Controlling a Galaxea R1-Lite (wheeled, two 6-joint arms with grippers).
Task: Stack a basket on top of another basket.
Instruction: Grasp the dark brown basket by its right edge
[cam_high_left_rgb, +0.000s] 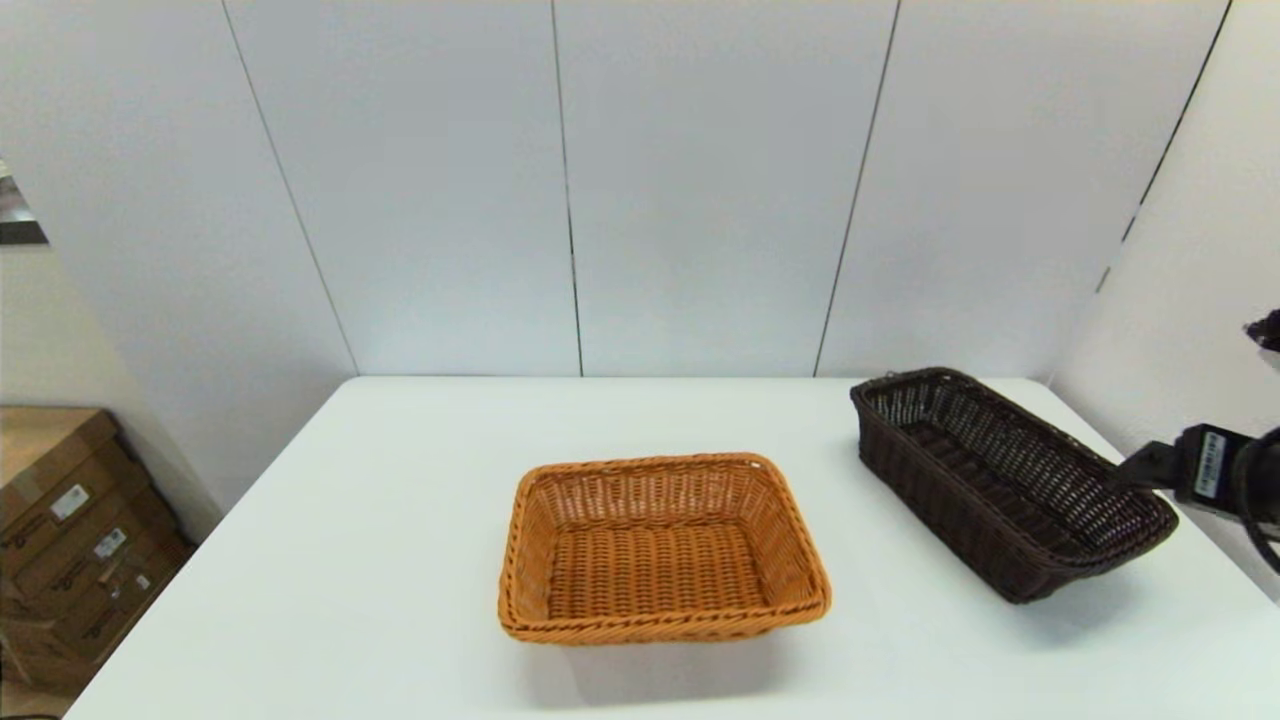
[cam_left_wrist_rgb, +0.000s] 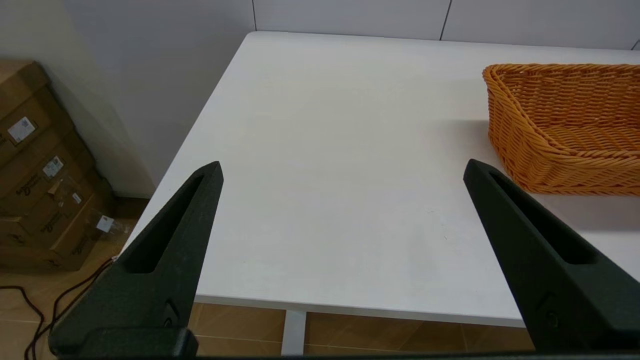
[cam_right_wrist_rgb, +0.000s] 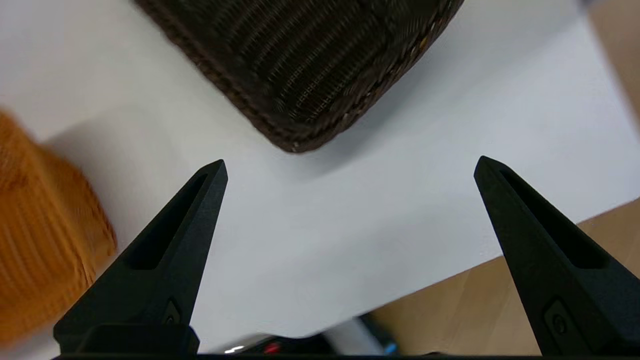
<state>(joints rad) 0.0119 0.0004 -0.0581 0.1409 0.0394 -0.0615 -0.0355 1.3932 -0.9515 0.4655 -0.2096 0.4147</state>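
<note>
Head view: the dark brown basket (cam_high_left_rgb: 1010, 480) sits at the white table's (cam_high_left_rgb: 400, 560) right side, the orange-tan basket (cam_high_left_rgb: 660, 545) at centre, well apart. Left wrist view: the left gripper (cam_left_wrist_rgb: 342, 170) hangs spread wide, empty, off the table's left corner. Right wrist view: the right gripper (cam_right_wrist_rgb: 350, 167) gapes, released, near the dark basket's corner.

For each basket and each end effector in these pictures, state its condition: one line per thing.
dark brown basket: upright on the table, empty, not stacked.
orange basket: upright, empty, nothing on it.
left end effector: open, holding nothing.
right end effector: open, near the dark brown basket, not gripping.
</note>
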